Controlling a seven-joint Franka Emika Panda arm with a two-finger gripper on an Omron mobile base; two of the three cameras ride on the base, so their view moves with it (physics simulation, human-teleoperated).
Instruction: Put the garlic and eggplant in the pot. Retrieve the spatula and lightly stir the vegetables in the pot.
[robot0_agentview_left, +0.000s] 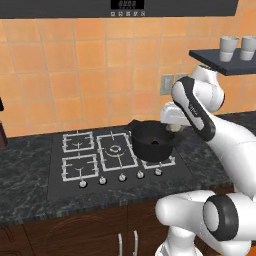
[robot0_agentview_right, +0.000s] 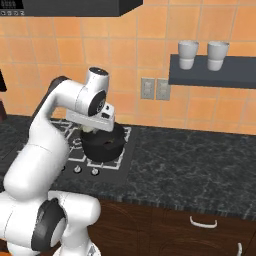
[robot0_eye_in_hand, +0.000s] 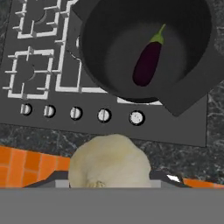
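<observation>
My gripper (robot0_eye_in_hand: 109, 183) is shut on the garlic (robot0_eye_in_hand: 109, 162), a pale cream lump that fills the bottom of the hand view. Beyond it stands the round black pot (robot0_eye_in_hand: 94, 52) on the stove's right side, with a dark purple eggplant (robot0_eye_in_hand: 147, 63) lying inside. In the left base view the gripper (robot0_agentview_left: 173, 128) hangs with the garlic (robot0_agentview_left: 174, 128) just above the pot's (robot0_agentview_left: 150, 145) far right rim. From the right base view the garlic (robot0_agentview_right: 89, 129) shows under the hand, over the pot (robot0_agentview_right: 103, 146). The spatula is out of view.
The stove (robot0_agentview_left: 85, 160) has free burner grates to the pot's left and a row of knobs (robot0_agentview_left: 121, 177) along its front. A dark shelf (robot0_agentview_right: 210, 75) with two cups (robot0_agentview_right: 188, 54) hangs on the tiled wall at right, above bare dark counter (robot0_agentview_right: 190, 160).
</observation>
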